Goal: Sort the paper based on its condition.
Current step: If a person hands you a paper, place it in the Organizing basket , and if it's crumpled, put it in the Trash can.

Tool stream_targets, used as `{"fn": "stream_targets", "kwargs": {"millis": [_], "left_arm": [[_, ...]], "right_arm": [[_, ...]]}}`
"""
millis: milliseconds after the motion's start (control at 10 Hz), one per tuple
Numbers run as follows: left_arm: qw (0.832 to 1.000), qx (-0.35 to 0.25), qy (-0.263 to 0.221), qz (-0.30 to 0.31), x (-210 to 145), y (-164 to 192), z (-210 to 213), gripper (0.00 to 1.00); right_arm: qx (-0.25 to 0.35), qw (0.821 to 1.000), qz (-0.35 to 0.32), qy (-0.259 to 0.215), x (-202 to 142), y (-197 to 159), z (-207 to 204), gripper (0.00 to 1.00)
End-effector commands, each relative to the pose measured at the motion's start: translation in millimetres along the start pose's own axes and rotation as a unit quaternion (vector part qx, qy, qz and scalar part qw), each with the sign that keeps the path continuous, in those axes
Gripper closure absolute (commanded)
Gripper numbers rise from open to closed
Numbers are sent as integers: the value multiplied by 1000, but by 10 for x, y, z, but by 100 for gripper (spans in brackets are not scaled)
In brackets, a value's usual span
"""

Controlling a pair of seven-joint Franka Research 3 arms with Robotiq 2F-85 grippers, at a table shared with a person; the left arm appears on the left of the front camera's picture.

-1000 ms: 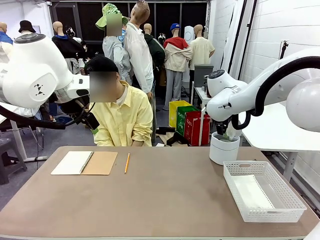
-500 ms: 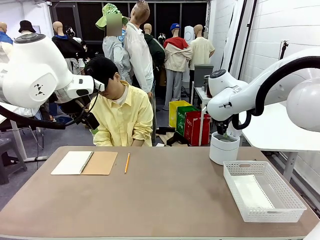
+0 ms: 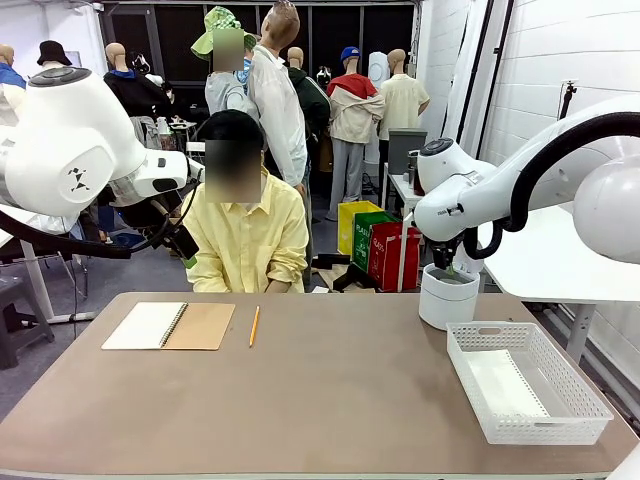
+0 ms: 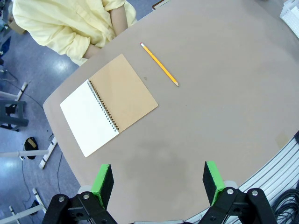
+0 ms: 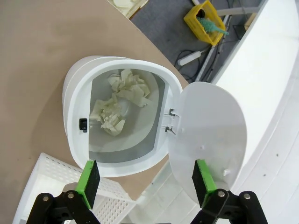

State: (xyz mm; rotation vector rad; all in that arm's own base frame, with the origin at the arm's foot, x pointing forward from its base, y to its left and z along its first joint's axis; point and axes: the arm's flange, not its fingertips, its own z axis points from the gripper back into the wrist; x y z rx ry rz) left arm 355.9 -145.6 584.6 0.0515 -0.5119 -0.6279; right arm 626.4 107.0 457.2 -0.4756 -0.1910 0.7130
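I can read only a little print from here. The red bag (image 3: pixel 393 252) at my one o'clock bears white lettering.

Bare table (image 3: pixel 340 390) middle, notebook (image 3: pixel 170 325) and pencil (image 3: pixel 254 326) far-left, basket (image 3: pixel 525 380) right

One notebook (image 3: pixel 168 326), one pencil (image 3: pixel 254 326) just right of the notebook, one white bin (image 3: pixel 447 297) holding two crumpled paper wads (image 5: pixel 119 105), one basket (image 3: pixel 527 383), one person (image 3: pixel 246 225).
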Motion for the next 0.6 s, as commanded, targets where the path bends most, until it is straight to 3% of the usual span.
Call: {"fn": "stream_targets", "kwargs": {"millis": [0,500], "left_arm": [[1000,0,-2,1,-2,10,5,0],[1000,0,-2,1,-2,10,5,0]], "right_arm": [[-1,1000,1,2,-4,-3,-4,0],[-1,1000,1,2,-4,-3,-4,0]]}}
